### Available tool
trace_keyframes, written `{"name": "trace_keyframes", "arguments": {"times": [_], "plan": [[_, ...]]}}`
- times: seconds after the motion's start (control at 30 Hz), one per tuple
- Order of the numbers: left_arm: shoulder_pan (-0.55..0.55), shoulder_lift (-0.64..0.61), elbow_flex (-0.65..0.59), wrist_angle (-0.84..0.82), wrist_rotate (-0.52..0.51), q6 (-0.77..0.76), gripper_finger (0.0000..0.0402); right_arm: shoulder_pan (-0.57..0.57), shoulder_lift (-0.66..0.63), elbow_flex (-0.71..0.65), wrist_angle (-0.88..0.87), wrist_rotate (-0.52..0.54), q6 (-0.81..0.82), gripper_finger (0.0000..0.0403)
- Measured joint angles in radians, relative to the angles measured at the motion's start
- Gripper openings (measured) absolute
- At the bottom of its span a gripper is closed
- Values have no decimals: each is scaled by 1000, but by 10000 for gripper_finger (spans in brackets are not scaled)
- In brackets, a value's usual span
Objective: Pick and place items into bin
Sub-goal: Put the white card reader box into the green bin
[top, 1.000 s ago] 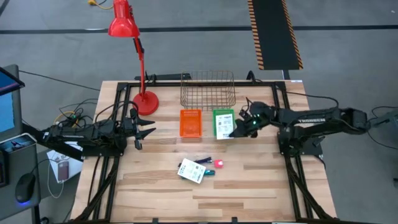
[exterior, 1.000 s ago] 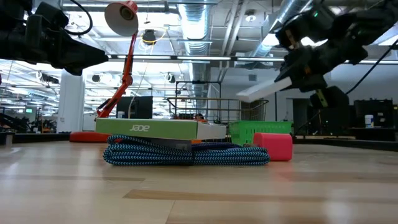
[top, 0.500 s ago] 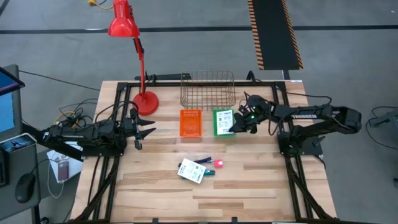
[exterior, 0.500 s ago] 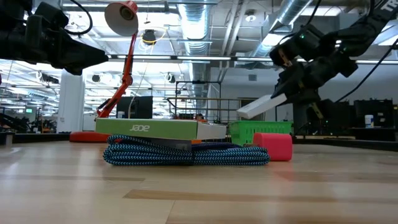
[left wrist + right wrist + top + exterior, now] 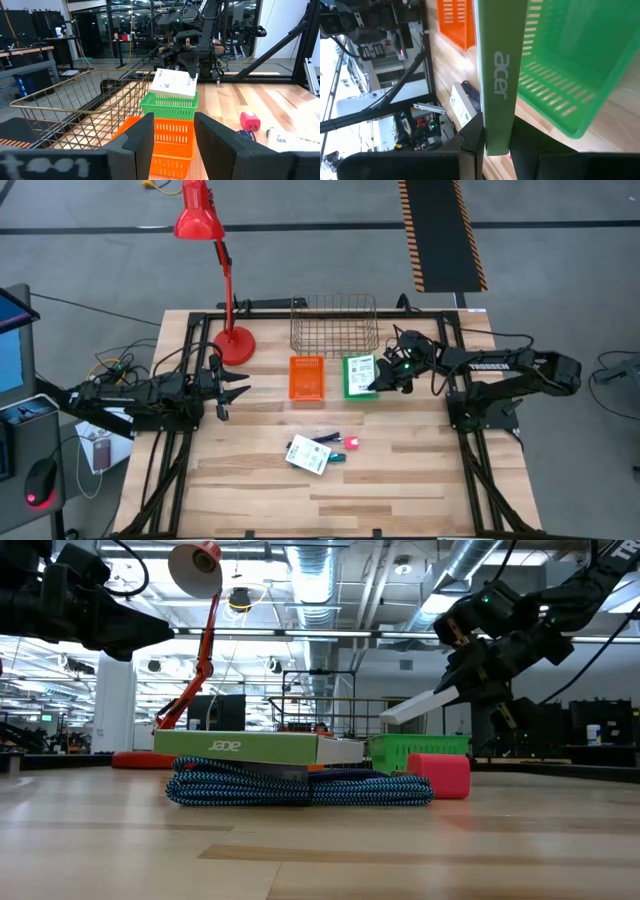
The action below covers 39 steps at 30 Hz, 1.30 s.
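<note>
Over the green bin (image 5: pixel 359 376), my right end effector (image 5: pixel 384 384) grips a white-and-green box (image 5: pixel 362 369) — left end effector (image 5: pixel 232 390) partly open, idle.

Both arms were dark, nearly black, built of jointed segments with loose black cables looping along them. The right arm (image 5: pixel 500 368) carried white lettering along its long link and a small green light glowing near its wrist. The left arm (image 5: pixel 150 395) had a matt, boxy wrist housing. Each gripper's fingers (image 5: pixel 142 140) were dark, broad, flat-faced blocks with squared edges and rounded corners.
</note>
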Motion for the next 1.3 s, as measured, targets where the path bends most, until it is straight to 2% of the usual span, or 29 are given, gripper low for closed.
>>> {"name": "trace_keyframes", "arguments": {"times": [0.63,1.3], "plan": [[0,0,0,0,0,-4,130,0,0,0,0,14,0,94],[0,0,0,0,0,-3,130,-10,0,0,39,115,-37,102]]}}
